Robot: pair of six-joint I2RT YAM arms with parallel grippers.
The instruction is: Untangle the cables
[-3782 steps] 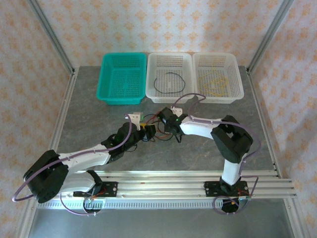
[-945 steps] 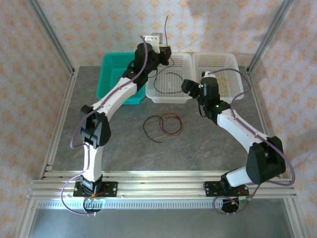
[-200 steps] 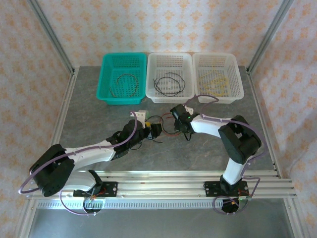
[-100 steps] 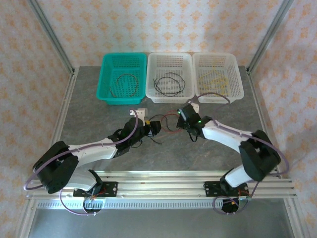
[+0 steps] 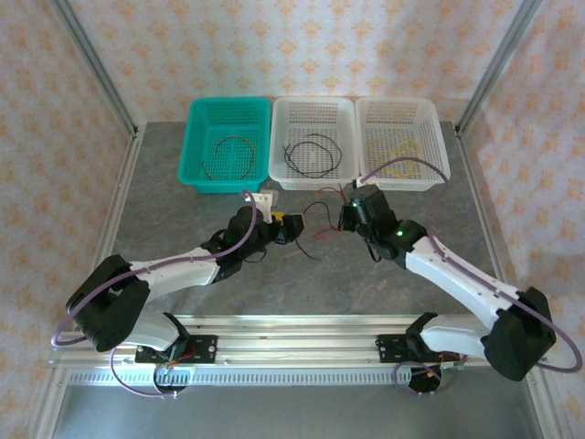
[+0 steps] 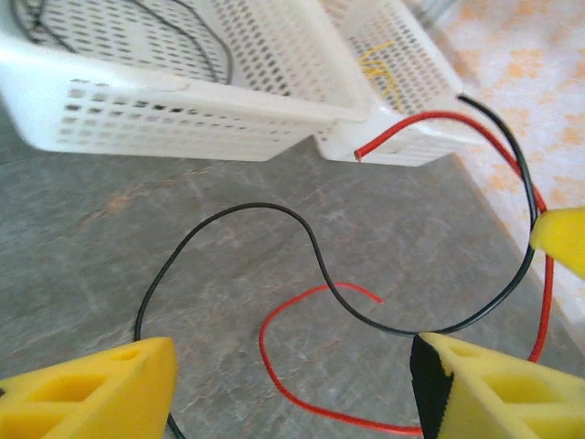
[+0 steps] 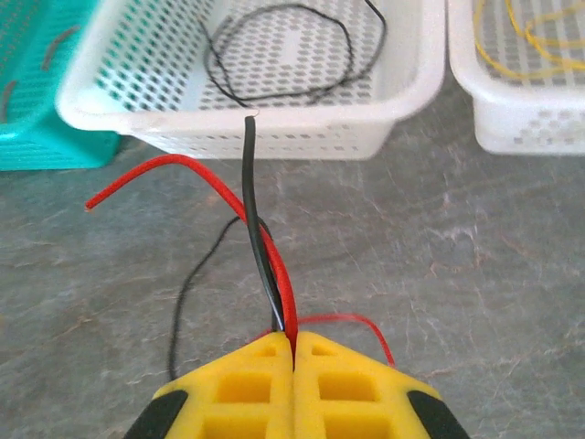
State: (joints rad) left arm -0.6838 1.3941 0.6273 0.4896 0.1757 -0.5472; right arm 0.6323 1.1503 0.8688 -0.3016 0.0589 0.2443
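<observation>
My right gripper (image 7: 294,338) is shut on a red cable (image 7: 164,162) and a black cable (image 7: 249,174), pinched side by side and rising toward the baskets. In the top view it (image 5: 348,216) holds them well above the table, with the strands (image 5: 320,208) sagging toward my left gripper (image 5: 292,224). My left gripper (image 6: 292,366) is open. The black cable (image 6: 260,206) loops in front of it and the red cable (image 6: 262,338) curls on the table between its fingers. Neither finger (image 6: 91,393) touches a cable.
Three baskets line the back. The teal basket (image 5: 203,174) holds a dark cable (image 5: 228,155), the middle white basket (image 5: 313,183) a black cable (image 5: 311,155), and the right white basket (image 5: 439,174) a yellow cable (image 5: 398,146). Grey tabletop (image 5: 174,219) surrounds the grippers.
My right arm has swung out to the right and drawn the pinched cables back a little. My left gripper has reached slightly farther toward the baskets.
</observation>
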